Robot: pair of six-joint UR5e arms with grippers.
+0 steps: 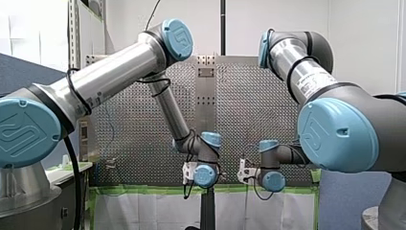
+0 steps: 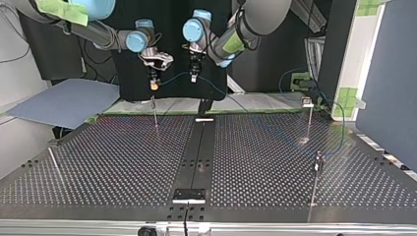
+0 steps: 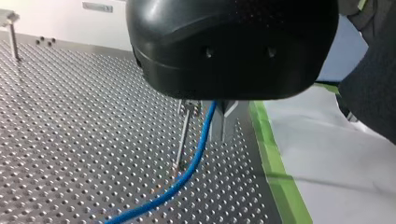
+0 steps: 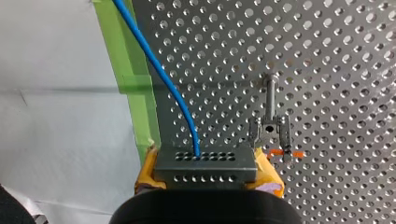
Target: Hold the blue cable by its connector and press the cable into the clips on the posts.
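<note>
The blue cable point(image 2: 174, 77) hangs in a short span between my two grippers above the table's far edge, then trails across the perforated table point(image 2: 123, 162) toward the top view's right. My right gripper point(image 4: 205, 161), with yellow pads, is shut on the cable's point(image 4: 159, 74) end; the connector is hidden between its fingers. My left gripper point(image 3: 219, 135), black with metal fingers, is shut on the cable point(image 3: 196, 154) further along. A thin post with a clip point(image 4: 270, 126) stands just ahead of and beside my right gripper. The same post point(image 3: 183, 140) shows beside the cable in the left wrist view.
More thin posts stand on the table: one at the far right point(image 2: 309, 118), one nearer point(image 2: 317, 172), one tilted at the left point(image 2: 54, 164). Green tape point(image 3: 275, 154) lines the table's edge. A grey-blue board point(image 2: 64, 103) lies beyond the table at the top view's left.
</note>
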